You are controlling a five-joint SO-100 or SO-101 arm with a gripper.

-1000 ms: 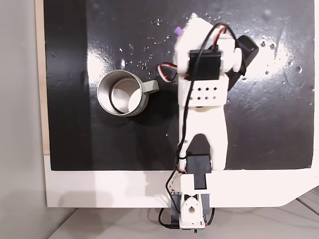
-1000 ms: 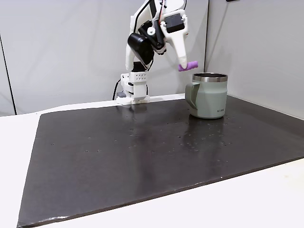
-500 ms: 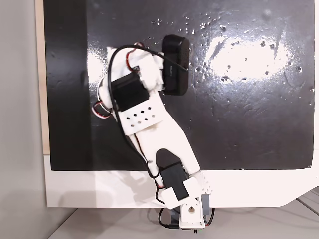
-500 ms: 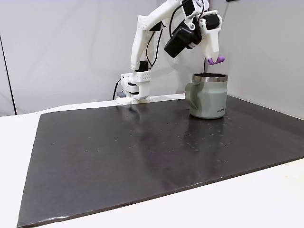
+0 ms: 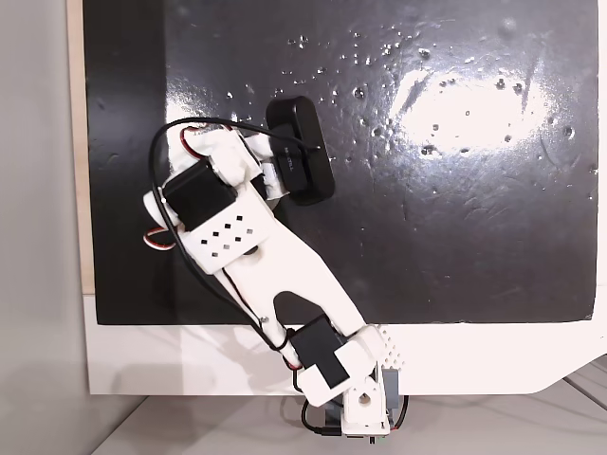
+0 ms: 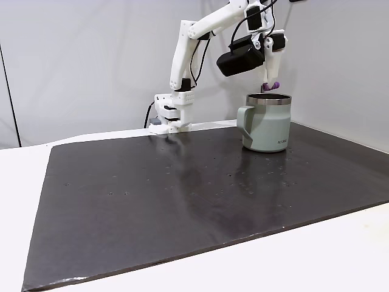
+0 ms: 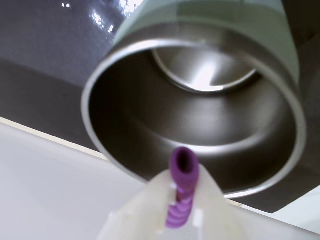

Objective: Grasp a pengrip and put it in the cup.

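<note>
The cup [image 6: 267, 125], a grey-green metal mug with its handle to the left, stands on the black mat in a fixed view from the side. My gripper [image 6: 271, 80] hangs just above its rim, shut on the light-purple pengrip [image 6: 271, 85], which lies roughly level over the opening. In the wrist view the pengrip [image 7: 183, 172] sticks out between the pale fingers [image 7: 150, 210] of my gripper [image 7: 181, 205], right over the cup's shiny inner wall [image 7: 125, 115]. In a fixed view from above, my arm [image 5: 242, 232] covers the cup.
The black mat [image 6: 182, 201] lies on a white table, with its edge [image 5: 190, 360] in front of the arm's base [image 6: 173, 112]. A wall stands close behind the cup. The mat's right part [image 5: 455, 218] holds only small specks.
The arm swung further left in the view from above. The gripper moved sideways with the pengrip, which now is over the cup's mouth.
</note>
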